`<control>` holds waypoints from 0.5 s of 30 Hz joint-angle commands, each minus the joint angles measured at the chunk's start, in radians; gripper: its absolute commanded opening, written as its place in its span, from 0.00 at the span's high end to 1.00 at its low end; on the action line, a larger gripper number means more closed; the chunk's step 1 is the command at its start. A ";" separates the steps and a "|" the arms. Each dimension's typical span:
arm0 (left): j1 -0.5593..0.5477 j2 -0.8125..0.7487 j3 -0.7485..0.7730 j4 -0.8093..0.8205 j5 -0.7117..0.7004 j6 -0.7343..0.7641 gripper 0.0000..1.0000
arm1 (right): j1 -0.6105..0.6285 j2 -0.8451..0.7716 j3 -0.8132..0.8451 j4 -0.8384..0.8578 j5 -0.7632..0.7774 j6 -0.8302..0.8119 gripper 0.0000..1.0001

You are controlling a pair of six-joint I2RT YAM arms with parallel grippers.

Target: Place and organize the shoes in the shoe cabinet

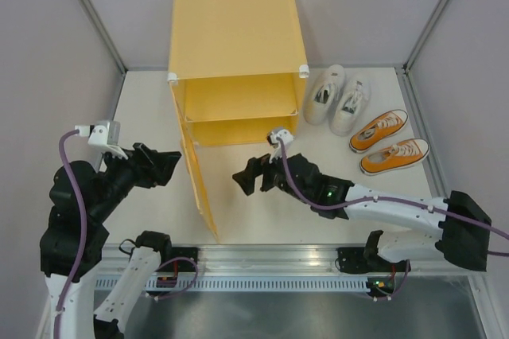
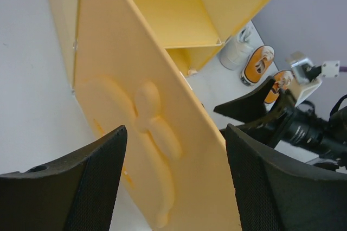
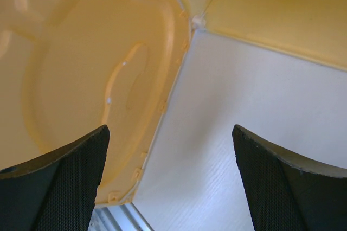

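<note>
The yellow-orange shoe cabinet [image 1: 235,44] stands at the back middle, its door [image 1: 200,180] swung open toward me. The white pair [image 1: 338,98] and the orange pair [image 1: 390,142] lie on the table right of the cabinet. My left gripper [image 1: 176,165] is open just left of the door, whose embossed outer face [image 2: 157,149] fills the left wrist view. My right gripper [image 1: 248,178] is open and empty, right of the door, facing its inner side [image 3: 92,79]. Both compartments look empty.
Grey walls close in the white table [image 1: 318,212] on three sides. A metal rail [image 1: 278,255] runs along the near edge. The open door stands between the two arms.
</note>
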 commanded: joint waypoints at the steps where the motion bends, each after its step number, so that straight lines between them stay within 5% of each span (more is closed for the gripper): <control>1: 0.000 0.020 0.037 0.009 0.062 -0.062 0.23 | 0.139 0.092 0.070 0.069 0.175 -0.009 0.02; 5: 0.000 0.047 0.028 0.003 0.037 -0.030 0.22 | 0.257 0.226 0.169 0.077 0.222 -0.032 0.02; 15: 0.000 0.116 0.013 -0.011 0.008 0.034 0.21 | 0.331 0.350 0.271 0.111 0.213 -0.048 0.02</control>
